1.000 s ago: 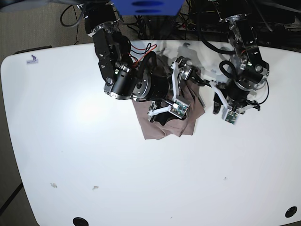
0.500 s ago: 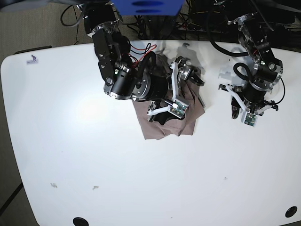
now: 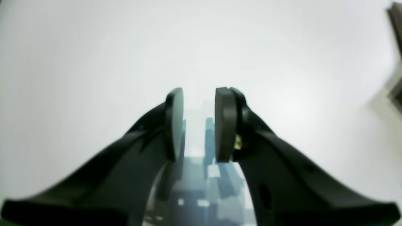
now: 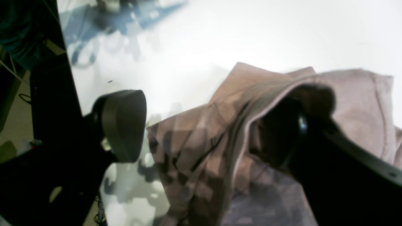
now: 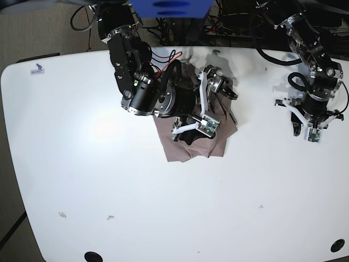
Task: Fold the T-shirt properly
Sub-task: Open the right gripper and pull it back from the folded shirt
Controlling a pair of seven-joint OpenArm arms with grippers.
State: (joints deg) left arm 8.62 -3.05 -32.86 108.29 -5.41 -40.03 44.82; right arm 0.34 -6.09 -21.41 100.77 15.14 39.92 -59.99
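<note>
No legible text, brand, number or sign showed in any view. A small white sticker [image 5: 37, 69] with a dark bluish mark sat on the white tabletop [image 5: 163, 207], near its far corner, well apart from the crumpled dusty mauve cotton T-shirt [image 5: 191, 144]; the mark was too small to read. No printing could be made out on the shirt fabric.

a white bench [image 5: 163, 207] with rounded corners carries the t-shirt [image 5: 191, 147], which lies crumpled in a heap toward its far middle. a small sticker [image 5: 37, 69] sits at one far corner, and small specks [image 5: 62, 214] dot the near side.
</note>
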